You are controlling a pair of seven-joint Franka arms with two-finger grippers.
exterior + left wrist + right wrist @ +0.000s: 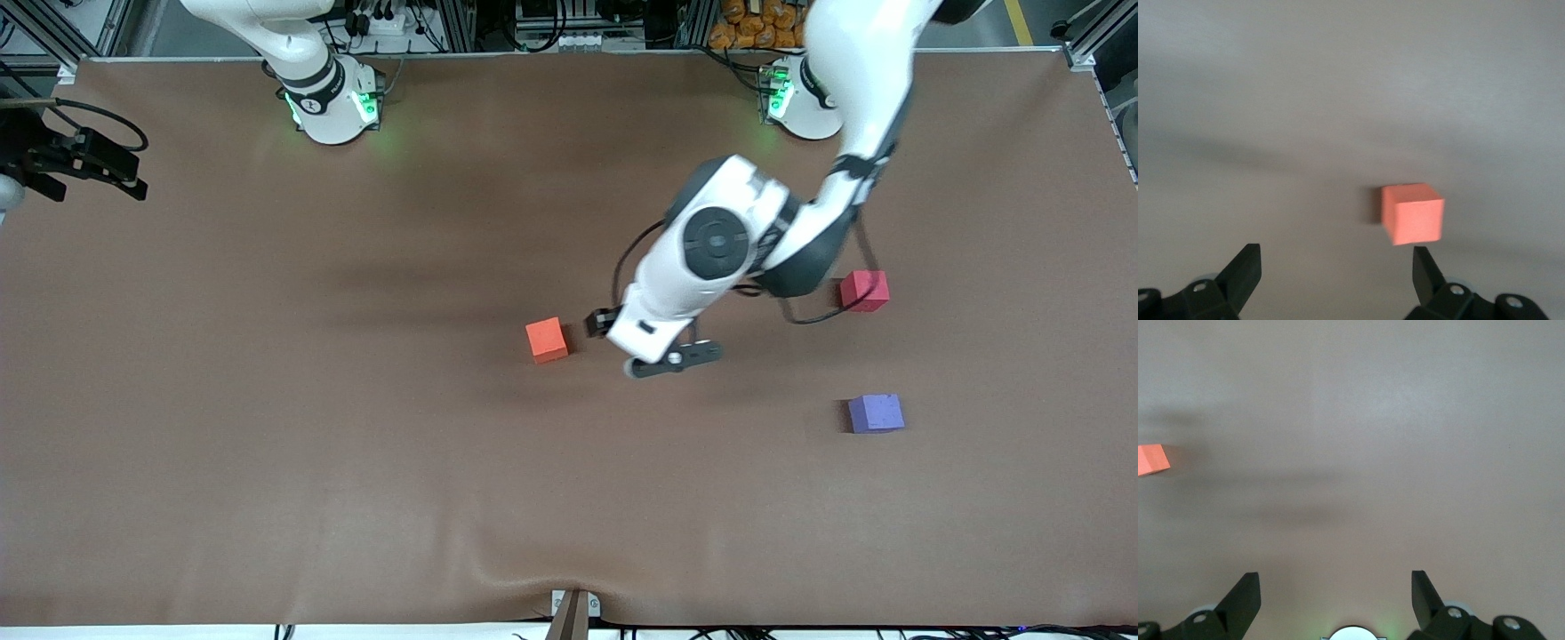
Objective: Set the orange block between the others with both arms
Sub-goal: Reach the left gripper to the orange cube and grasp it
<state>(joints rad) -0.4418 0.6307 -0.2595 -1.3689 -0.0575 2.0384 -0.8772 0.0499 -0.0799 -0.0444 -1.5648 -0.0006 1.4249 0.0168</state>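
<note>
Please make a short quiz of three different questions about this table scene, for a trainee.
1. True or false: the left gripper already holds the orange block.
2. Which cube lies nearest the front camera? A) red-pink cube B) purple-blue cube C) orange block
3. Fill in: the right gripper, waiting at its end of the table, is ____.

Key: 1 false; 2 B; 3 open.

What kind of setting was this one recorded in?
Most likely a robotics lab bench. Two white arms are bolted along one edge of a brown-covered table, inside an aluminium frame with cables. The only props are three foam cubes: the orange block, a red-pink cube and a purple-blue cube.
</note>
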